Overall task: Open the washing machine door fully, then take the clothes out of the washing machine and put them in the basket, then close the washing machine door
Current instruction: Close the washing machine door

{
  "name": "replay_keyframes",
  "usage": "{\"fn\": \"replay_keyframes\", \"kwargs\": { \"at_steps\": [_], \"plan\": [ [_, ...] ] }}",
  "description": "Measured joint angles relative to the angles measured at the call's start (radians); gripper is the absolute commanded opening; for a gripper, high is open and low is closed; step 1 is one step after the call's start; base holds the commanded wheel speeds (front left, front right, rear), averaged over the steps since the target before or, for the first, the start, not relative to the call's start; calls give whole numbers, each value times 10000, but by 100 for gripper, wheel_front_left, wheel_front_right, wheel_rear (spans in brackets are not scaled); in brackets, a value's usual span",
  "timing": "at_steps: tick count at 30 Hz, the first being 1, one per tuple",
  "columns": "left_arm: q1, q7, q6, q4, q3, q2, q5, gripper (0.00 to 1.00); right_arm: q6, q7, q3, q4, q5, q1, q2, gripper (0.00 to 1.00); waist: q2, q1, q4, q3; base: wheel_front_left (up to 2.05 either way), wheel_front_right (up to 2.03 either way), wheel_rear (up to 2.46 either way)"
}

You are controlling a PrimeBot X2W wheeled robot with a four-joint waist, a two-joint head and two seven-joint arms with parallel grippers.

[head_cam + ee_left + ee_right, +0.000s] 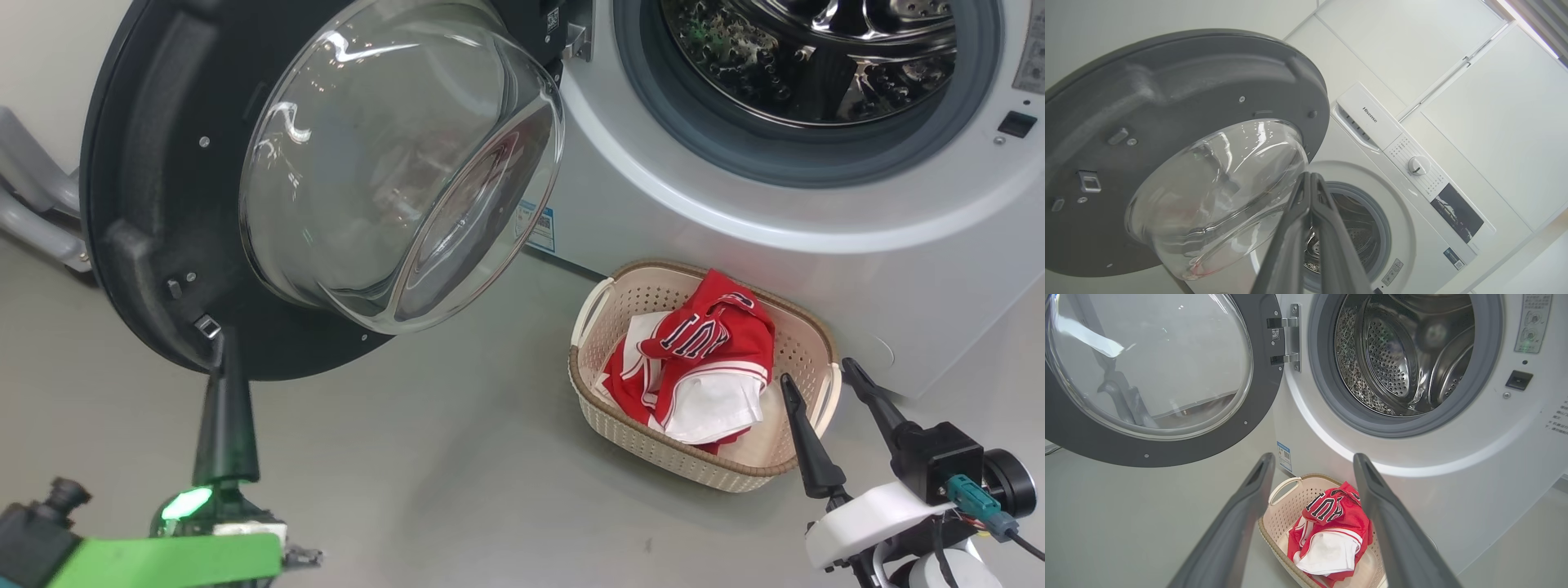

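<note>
The clothes (702,359) lie in the basket (694,471), so we judge that only closing the door (163,204) is left. It hangs wide open, left of the washer (735,212). Our left gripper (222,347), clenched empty, points at its lower rim and is the nearer one. The right gripper (818,371) is spread by the basket.

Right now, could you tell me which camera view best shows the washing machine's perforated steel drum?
The right wrist view: the perforated steel drum faces the camera, back wall and paddles plain. The head view crops it at the top edge; the left wrist view leaves a sliver behind the shut left gripper.
</note>
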Motion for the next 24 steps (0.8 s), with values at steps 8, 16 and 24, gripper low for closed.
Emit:
{"fn": "replay_keyframes", "kwargs": {
  "at_steps": [8, 16, 24],
  "plan": [
    [-780, -50, -236, -897, 1751, 100, -1020, 0, -36, 19, -42, -104, 0, 1, -44, 100, 0, 0, 28, 81, 0, 0, 0],
    [-1793, 96, -84, -232, 3914, 823, -2648, 0, -73, 82, -54, -174, 0, 2, -98, 100, 0, 0, 55, 182, 0, 0, 0],
    [-2858, 750, 686, 1860, 5154, 1570, -4142, 0, -63, 130, -40, -230, 0, 2, -148, 100, 0, 0, 3, 278, 0, 0, 0]
  ]
}}
